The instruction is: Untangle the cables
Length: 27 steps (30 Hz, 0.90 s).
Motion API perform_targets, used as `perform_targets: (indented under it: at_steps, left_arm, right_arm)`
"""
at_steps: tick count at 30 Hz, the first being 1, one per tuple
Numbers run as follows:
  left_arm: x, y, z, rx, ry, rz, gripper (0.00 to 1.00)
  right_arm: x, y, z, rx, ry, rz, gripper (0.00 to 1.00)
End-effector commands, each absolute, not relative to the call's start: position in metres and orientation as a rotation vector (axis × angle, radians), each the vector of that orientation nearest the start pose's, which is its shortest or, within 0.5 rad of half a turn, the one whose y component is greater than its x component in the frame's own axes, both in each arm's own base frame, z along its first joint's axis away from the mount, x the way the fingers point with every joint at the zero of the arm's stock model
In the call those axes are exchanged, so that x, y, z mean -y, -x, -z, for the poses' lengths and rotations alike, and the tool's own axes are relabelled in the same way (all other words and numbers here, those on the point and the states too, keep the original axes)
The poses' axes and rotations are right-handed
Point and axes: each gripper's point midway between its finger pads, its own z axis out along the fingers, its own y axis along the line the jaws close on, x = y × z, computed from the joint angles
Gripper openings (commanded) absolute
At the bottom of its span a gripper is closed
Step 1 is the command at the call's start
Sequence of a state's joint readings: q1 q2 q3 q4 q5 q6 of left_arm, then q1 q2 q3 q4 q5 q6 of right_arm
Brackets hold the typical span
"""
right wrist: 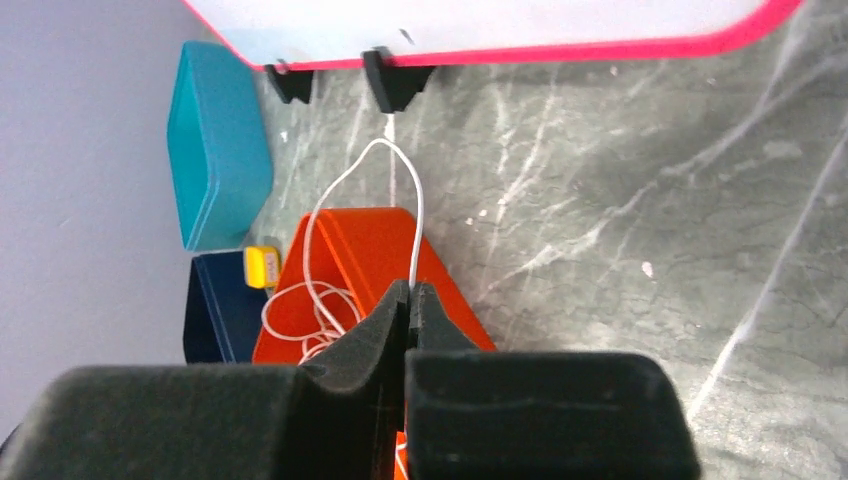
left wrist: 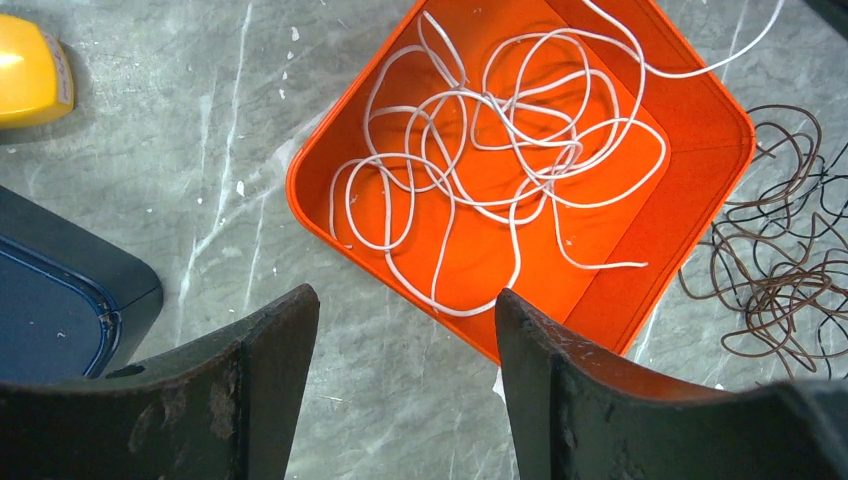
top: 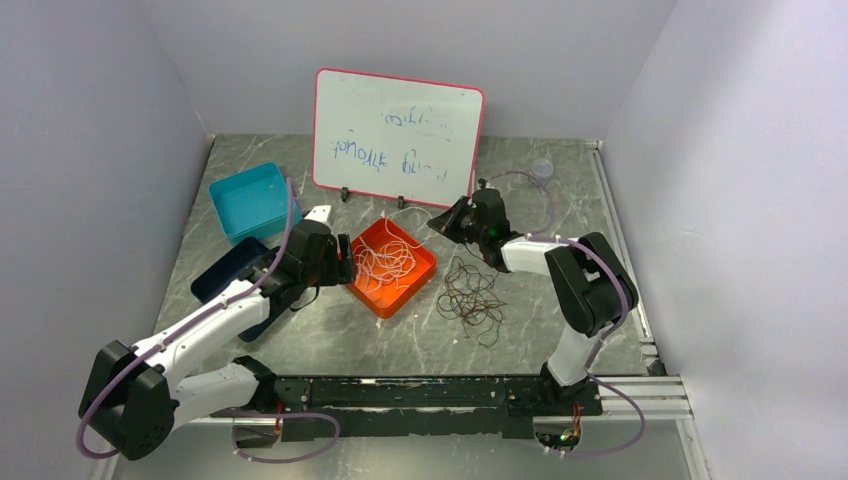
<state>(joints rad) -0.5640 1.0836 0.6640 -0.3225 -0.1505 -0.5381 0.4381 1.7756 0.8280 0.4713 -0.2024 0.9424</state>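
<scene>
Right hand (right wrist: 410,295) clenched on white cable (right wrist: 385,142); slack arcs left into tray (right wrist: 350,235). Left hand (left wrist: 405,305) released at tray's left edge.

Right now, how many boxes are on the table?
3. A teal box sits back left, a dark blue box lies just in front of it, partly under the left arm, and an orange box mid-table holds white cable. None looks hidden.

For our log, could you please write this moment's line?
right end effector: shut on white cable; left end effector: open; brown cables: beside tray
</scene>
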Motion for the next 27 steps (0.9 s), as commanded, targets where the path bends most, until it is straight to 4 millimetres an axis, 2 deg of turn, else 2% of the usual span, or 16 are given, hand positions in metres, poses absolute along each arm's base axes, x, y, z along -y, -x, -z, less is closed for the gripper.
perform_targets:
  at_steps: [1, 8, 14, 16, 20, 25, 27]
  left_arm:
    - [0.159, -0.263, -0.115, -2.316, 0.039, 0.4, 0.7]
    - [0.162, -0.265, -0.116, -2.316, 0.041, 0.416, 0.7]
    - [0.164, -0.266, -0.116, -2.314, 0.039, 0.421, 0.69]
    - [0.163, -0.266, -0.116, -2.315, 0.038, 0.415, 0.69]
    - [0.161, -0.265, -0.115, -2.311, 0.042, 0.413, 0.69]
    - [0.163, -0.264, -0.114, -2.315, 0.041, 0.42, 0.69]
    - [0.164, -0.265, -0.114, -2.314, 0.037, 0.425, 0.68]
  right_arm:
    - [-0.261, -0.398, -0.117, -2.055, -0.249, -1.008, 0.0]
    - [-0.276, -0.388, -0.154, -1.997, -0.007, -0.971, 0.0]
    - [-0.315, -0.348, -0.164, -2.031, 0.263, -0.965, 0.0]
    - [-0.322, -0.335, -0.161, -2.047, 0.33, -0.944, 0.0]
    - [-0.333, -0.311, -0.141, -2.14, 0.44, -0.923, 0.0]
    - [-0.331, -0.303, -0.106, -2.252, 0.456, -0.767, 0.0]
    - [-0.337, -0.31, -0.107, -2.253, 0.452, -0.747, 0.0]
